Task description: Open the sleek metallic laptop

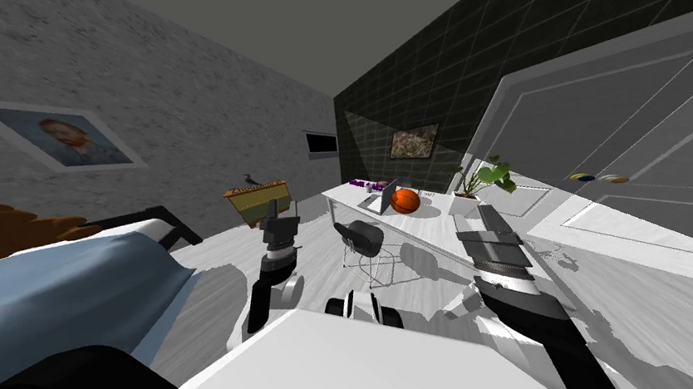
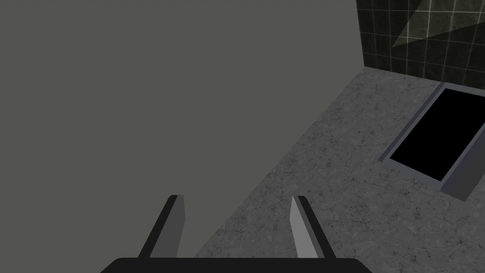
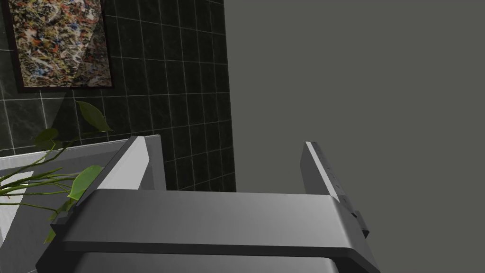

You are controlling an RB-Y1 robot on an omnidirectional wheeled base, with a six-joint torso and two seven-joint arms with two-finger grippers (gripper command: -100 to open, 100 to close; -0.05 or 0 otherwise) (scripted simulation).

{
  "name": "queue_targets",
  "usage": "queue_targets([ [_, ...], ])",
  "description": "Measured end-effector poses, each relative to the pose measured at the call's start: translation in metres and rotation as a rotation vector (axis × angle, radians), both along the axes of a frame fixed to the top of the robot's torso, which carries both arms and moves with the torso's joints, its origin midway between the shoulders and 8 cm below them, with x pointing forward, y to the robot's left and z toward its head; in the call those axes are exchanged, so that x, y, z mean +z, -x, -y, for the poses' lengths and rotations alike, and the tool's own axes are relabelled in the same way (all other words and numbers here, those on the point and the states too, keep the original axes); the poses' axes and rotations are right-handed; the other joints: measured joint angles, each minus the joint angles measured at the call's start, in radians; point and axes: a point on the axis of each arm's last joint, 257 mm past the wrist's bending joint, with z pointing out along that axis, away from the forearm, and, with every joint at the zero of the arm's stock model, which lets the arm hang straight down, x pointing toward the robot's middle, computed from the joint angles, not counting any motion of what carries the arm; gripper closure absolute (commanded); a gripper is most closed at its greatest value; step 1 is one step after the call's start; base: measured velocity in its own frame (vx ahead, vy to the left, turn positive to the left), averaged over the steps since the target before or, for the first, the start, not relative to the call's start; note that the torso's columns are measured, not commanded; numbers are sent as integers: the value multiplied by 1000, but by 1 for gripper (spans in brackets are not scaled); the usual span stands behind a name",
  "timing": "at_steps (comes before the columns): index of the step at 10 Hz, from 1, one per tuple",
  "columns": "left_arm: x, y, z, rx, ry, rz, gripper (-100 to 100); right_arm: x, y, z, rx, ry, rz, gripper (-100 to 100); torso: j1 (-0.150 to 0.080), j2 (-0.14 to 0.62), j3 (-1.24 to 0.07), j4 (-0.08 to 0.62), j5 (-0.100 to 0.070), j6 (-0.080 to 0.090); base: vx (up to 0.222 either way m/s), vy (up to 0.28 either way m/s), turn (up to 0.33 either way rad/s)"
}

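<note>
Head view: the grey laptop (image 1: 384, 198) sits well across the room on the white tabletop (image 1: 424, 224), its lid looking tilted up, an orange basketball (image 1: 405, 201) just beside it. The left claw (image 2: 235, 199) is spread wide and holds nothing. The right claw (image 3: 225, 142) gapes wide too, with potted plant (image 1: 485, 178) leaves showing past one finger.

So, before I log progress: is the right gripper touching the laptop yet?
Apart. The right wrist view shows the right gripper open on nothing; the head view shows the laptop on the desk, well beyond it.
</note>
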Motion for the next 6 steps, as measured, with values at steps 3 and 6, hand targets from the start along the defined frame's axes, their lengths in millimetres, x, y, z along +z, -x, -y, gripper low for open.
queue_targets([
  [3,0,0,0,0,0,0,0,-20,-3,27,-127,142,-84,-100,-2,0,0,0,-1,0,-15,173,163],
  [6,0,0,0,0,0,0,0,-41,-1,66,-285,299,-190,-100,3,0,0,0,1,0,2,233,233],
])
